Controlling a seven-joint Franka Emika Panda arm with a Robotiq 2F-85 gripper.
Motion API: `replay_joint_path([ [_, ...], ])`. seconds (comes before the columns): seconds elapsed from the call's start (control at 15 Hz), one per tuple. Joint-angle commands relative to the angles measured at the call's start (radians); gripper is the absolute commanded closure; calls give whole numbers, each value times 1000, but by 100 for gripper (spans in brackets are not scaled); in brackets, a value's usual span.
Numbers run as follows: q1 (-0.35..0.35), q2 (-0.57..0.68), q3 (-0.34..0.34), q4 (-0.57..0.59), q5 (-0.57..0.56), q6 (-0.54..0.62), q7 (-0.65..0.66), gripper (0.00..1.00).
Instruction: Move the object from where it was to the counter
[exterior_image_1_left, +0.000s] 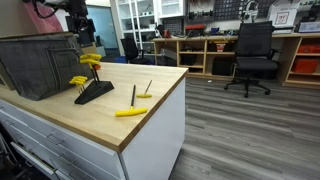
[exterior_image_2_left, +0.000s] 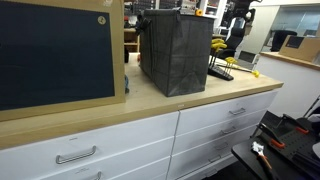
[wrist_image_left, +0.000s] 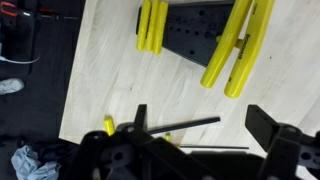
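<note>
Claw (wrist_image_left: 200, 122) spread wide, gripping nothing, over my light-wood counter (exterior_image_1_left: 150, 105). Two loose hex keys (exterior_image_1_left: 131, 112) beside black rack (exterior_image_1_left: 95, 92). Grey plank floor (exterior_image_1_left: 240, 130), office chair (exterior_image_1_left: 252, 55).

hex key (exterior_image_1_left: 130, 112) | yel T-handle, dark shaft | seems flat on counter (exterior_image_1_left: 100, 117)

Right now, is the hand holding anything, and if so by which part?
Nothing is held. The hand is open above the counter; the hex key below it lies loose on the wood.
</note>
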Motion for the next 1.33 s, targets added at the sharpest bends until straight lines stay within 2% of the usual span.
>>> replay_joint_path([
  [0.0, 22, 34, -2, 29, -5, 39, 127, 0],
  [0.67, 78, 97, 4, 5, -78, 138, 309, 0],
  [1.27, 119, 146, 22, 44, -67, 155, 360, 0],
])
